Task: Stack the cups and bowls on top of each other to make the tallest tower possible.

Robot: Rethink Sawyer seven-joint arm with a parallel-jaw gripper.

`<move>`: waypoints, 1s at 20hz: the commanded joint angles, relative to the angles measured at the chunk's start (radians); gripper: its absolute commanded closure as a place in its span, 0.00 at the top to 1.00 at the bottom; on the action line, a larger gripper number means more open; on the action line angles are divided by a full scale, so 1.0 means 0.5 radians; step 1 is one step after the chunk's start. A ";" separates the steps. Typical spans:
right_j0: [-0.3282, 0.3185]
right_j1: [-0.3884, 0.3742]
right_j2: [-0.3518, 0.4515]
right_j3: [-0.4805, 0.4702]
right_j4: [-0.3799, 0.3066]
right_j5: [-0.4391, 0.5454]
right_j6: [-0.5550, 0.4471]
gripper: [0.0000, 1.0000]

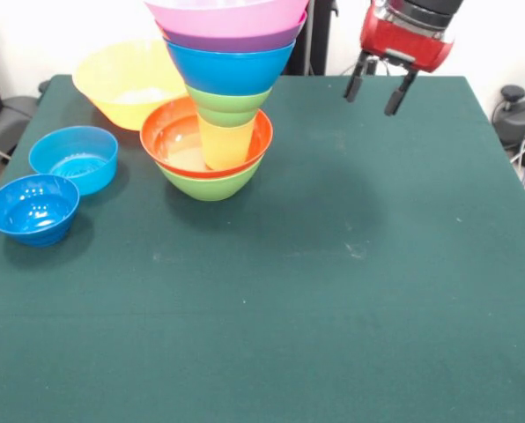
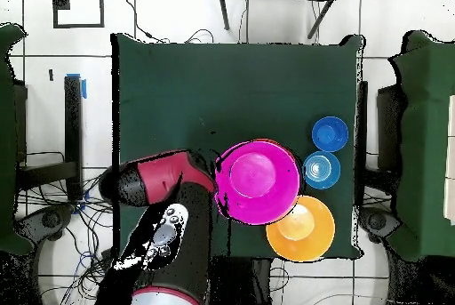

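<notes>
A: How far are you?
B: Your tower [image 1: 223, 84], at eleven o'clock, carries seven pieces. The yellow bowl [image 1: 126, 81] and two blue bowls [image 1: 73, 157] wait beside it. Your gripper [image 1: 379, 92] hangs empty, fingers apart.

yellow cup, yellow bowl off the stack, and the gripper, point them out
yellow cup [image 1: 226, 144]: front view, on its side wall.
yellow bowl [image 1: 113, 92]: front view, on its outer wall.
gripper [image 1: 381, 91]: front view, midway between its open fingertips.

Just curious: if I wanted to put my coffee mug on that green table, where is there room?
The whole near half of the table is bare, also the side below the gripper. It is crowded around the tower, yellow bowl and two blue bowls.
</notes>
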 commanded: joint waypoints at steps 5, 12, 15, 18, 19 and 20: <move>-0.073 0.250 0.232 -0.291 0.210 0.024 0.234 1.00; -0.080 0.325 0.267 -0.430 0.367 0.216 0.211 1.00; -0.065 0.342 0.265 -0.469 0.424 0.261 0.202 1.00; -0.042 0.366 0.233 -0.503 0.443 0.276 0.198 1.00; -0.033 0.374 0.221 -0.514 0.447 0.280 0.196 1.00; -0.029 0.380 0.210 -0.516 0.449 0.271 0.192 1.00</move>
